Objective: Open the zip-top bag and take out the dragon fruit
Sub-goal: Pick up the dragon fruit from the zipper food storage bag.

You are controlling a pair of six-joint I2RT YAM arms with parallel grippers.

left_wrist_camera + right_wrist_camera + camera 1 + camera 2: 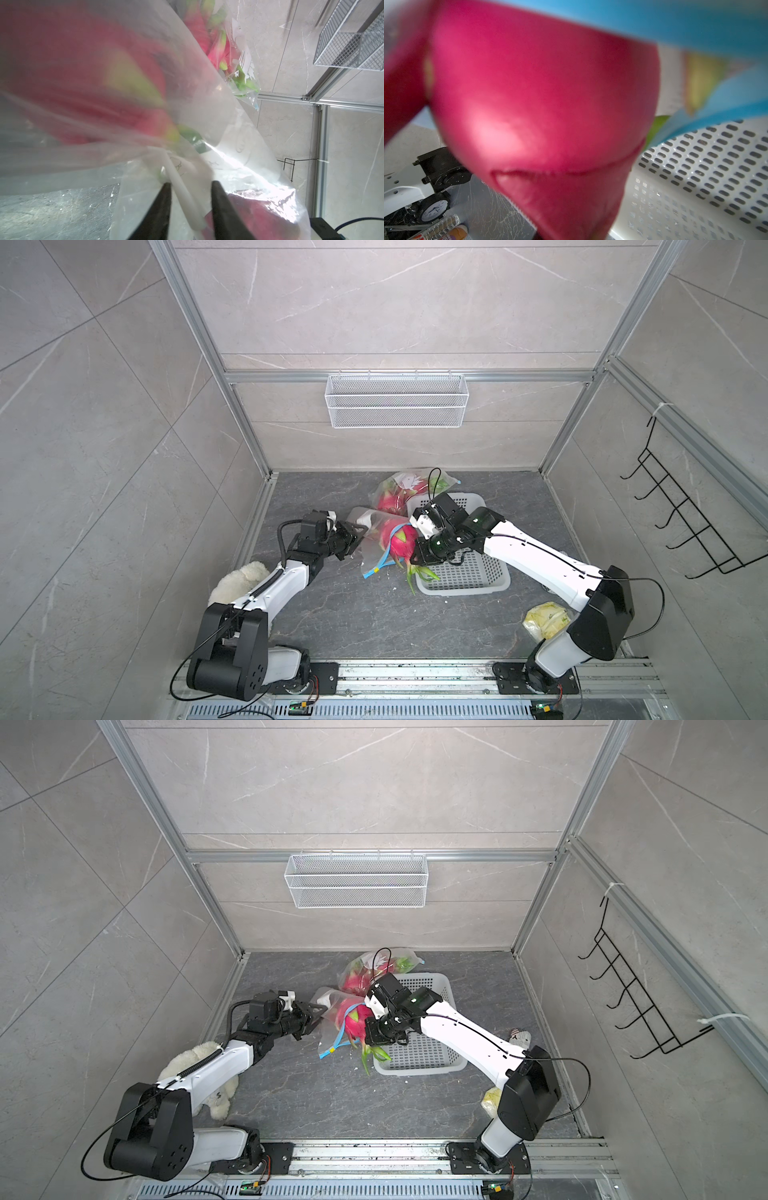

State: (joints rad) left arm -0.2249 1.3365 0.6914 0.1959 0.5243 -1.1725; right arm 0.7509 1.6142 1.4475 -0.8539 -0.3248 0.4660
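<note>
A clear zip-top bag (374,551) with a blue zip strip (384,558) is held up over mid-table. A magenta dragon fruit (400,540) with green scale tips sticks out of the bag's mouth, towards the basket. My left gripper (356,537) is at the bag's closed end. In the left wrist view its fingers (166,199) are closed in on a fold of the bag's film (239,145). My right gripper (413,558) is at the fruit's near end. The right wrist view is filled by the dragon fruit (546,104), and the fingers are hidden behind it.
A second clear bag (399,489) holding dragon fruit lies behind. A white perforated basket (473,576) sits under the right arm. A white plush toy (241,578) lies front left and a yellowish packet (546,618) front right. A wire basket (397,400) hangs on the back wall.
</note>
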